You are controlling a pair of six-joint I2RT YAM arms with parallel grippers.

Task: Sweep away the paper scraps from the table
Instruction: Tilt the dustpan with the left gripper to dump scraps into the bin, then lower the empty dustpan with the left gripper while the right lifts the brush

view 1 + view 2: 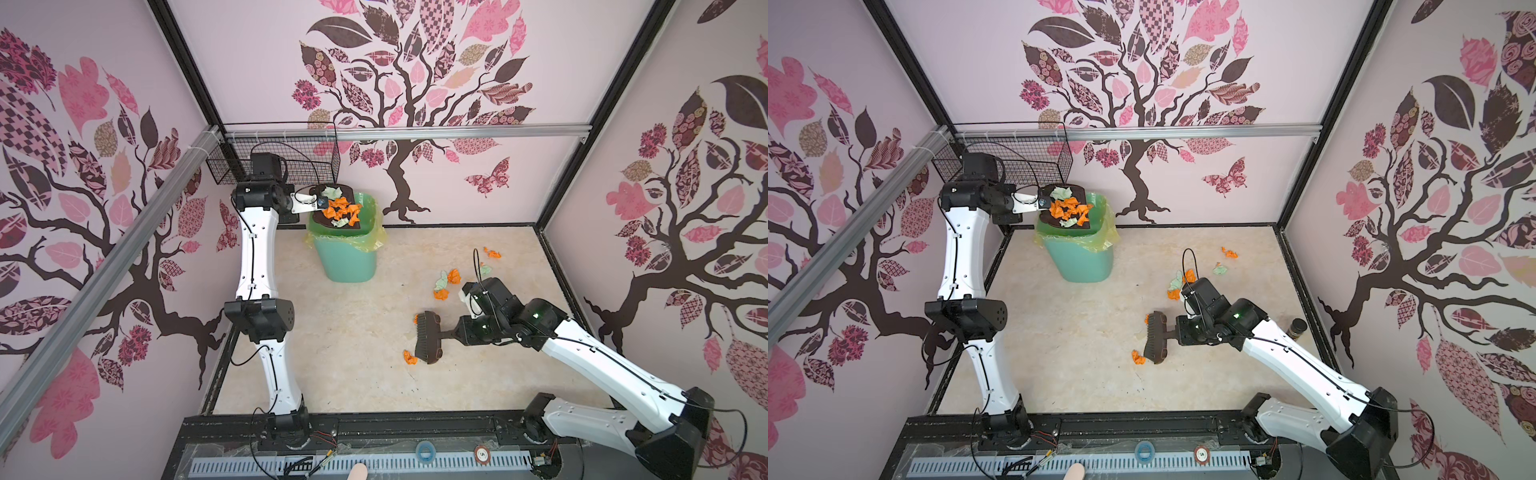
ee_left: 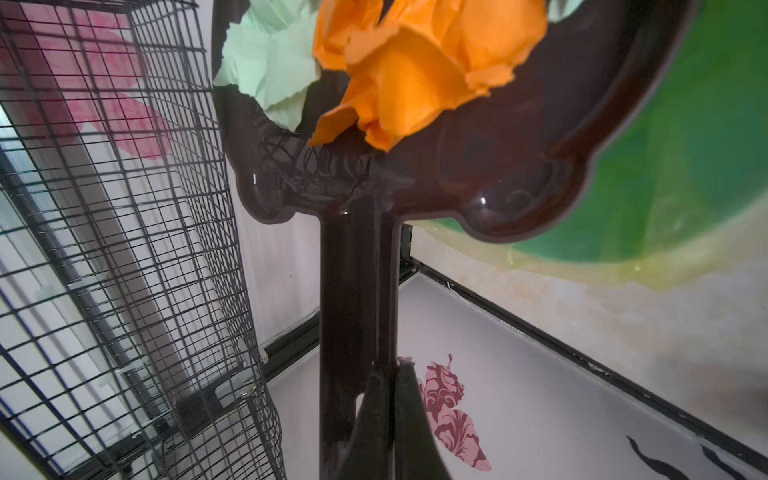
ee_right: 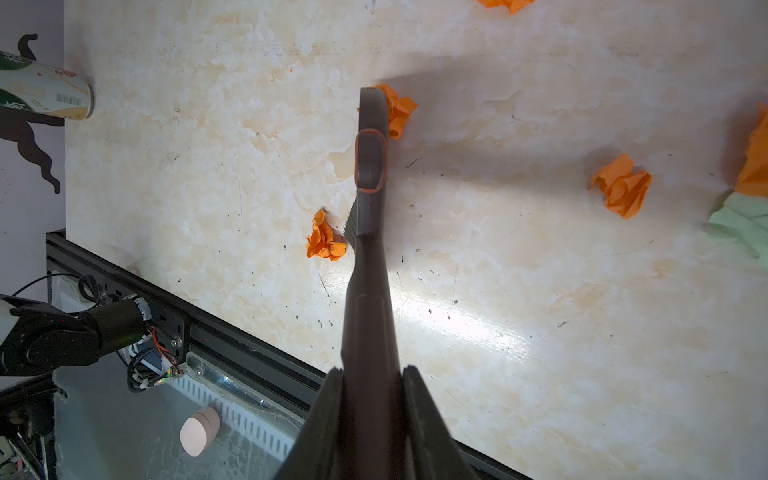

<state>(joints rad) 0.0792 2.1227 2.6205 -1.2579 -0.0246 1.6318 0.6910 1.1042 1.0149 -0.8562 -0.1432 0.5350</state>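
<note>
My left gripper (image 1: 309, 202) is shut on the handle (image 2: 353, 291) of a dark brown dustpan (image 2: 498, 158), held over the green bin (image 1: 353, 257). Orange and mint paper scraps (image 1: 338, 208) are heaped in the pan, and the left wrist view shows these scraps (image 2: 415, 70) up close. My right gripper (image 1: 457, 332) is shut on a dark brush (image 1: 428, 336) whose bristles rest on the table (image 1: 353, 365). One orange scrap (image 3: 326, 243) lies beside the bristles, and another scrap (image 3: 399, 110) lies at the brush tip. Several more scraps (image 1: 441, 294) lie scattered behind my right arm.
The bin has a yellow-green liner and stands at the table's back left. A black wire basket (image 1: 274, 162) hangs on the wall right behind the dustpan. A small jar (image 1: 1297, 328) stands at the table's right edge. Black frame rails border the table.
</note>
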